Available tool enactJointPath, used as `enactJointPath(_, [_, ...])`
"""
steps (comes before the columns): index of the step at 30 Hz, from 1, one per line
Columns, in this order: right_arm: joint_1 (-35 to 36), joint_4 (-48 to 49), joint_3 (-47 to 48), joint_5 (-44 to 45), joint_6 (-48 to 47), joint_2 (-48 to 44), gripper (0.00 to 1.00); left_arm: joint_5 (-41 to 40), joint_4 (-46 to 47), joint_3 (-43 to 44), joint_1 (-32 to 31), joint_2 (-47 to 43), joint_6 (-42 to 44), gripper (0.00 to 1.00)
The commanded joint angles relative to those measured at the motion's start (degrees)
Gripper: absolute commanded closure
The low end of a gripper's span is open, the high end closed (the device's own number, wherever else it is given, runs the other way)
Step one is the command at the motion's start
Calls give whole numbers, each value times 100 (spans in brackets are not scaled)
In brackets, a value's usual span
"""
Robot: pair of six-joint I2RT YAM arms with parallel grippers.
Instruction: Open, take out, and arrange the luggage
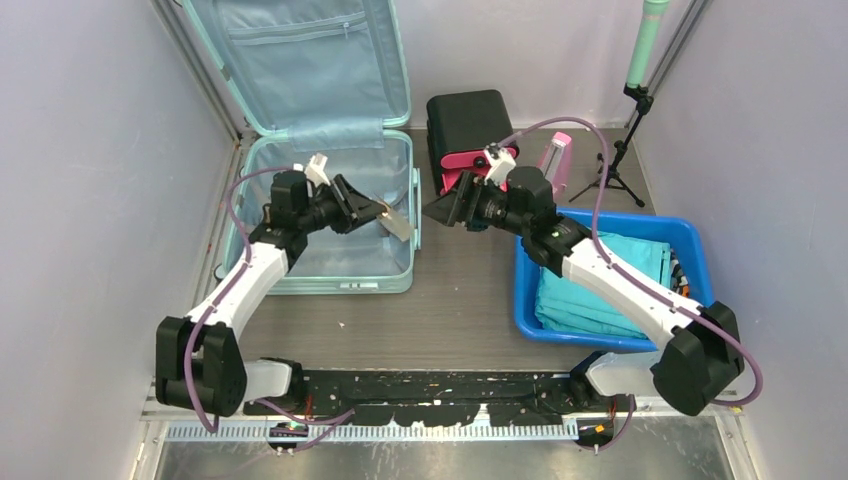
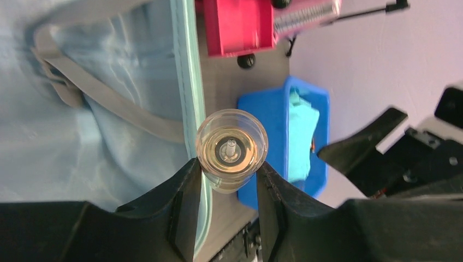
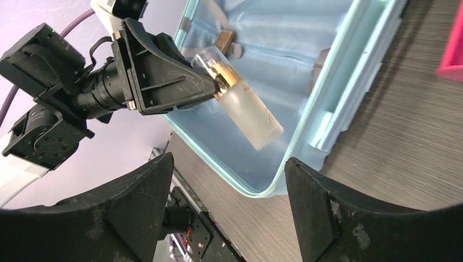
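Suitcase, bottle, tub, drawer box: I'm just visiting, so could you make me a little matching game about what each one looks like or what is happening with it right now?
Things:
1. suitcase
2. bottle
3. tub
4. drawer box

Descriptions:
A. holds folded teal cloth
B. clamped in the left tool
C. black, with a pink front
D. lies open with its lid raised

Pairs: 1-D, 2-B, 3-A, 4-C
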Motion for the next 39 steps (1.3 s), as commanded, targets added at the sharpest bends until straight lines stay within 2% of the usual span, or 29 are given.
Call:
enactJointPath(1, [75, 767, 43, -936, -399, 281, 21, 1033, 154, -96, -145, -385, 47, 78])
enactJointPath(4, [187, 855, 46, -1153, -926, 433, 22, 1447, -106, -72, -259, -411, -7, 78])
enactJointPath(8, [294, 895, 79, -1249, -1184, 617, 23, 1863, -245, -25, -408, -394, -99, 78])
enactJointPath(18, [595, 768, -22, -1414, -1522, 771, 31, 2067, -409, 86, -624, -617, -68, 78])
enactJointPath(23, [634, 907, -132, -1383, -1455, 726, 43, 2065, -545, 112, -670, -612, -22, 77])
enactJointPath(28, [647, 1025, -229, -1517, -1389, 764, 45, 2088, -557, 118, -674, -617, -39, 77])
enactJointPath(30, [648, 1010, -244, -1544, -1386, 808, 51, 2086, -570, 156, -674, -602, -48, 77])
enactJointPath(31, [646, 1059, -283, -1551, -1374, 811, 57, 2098, -585, 182, -674, -588, -42, 76])
enactJointPath(34, [648, 1327, -433, -1567, -1175, 773, 73, 2153, -642, 264, -682, -560, -2, 64])
enactJointPath(37, [648, 1819, -597, -1387, -862, 754, 79, 2179, -745, 324, -681, -532, 130, 52])
enactJointPath(39, [648, 2281, -826, -1238, -484, 750, 79, 2126, -840, 348, -683, -533, 213, 40])
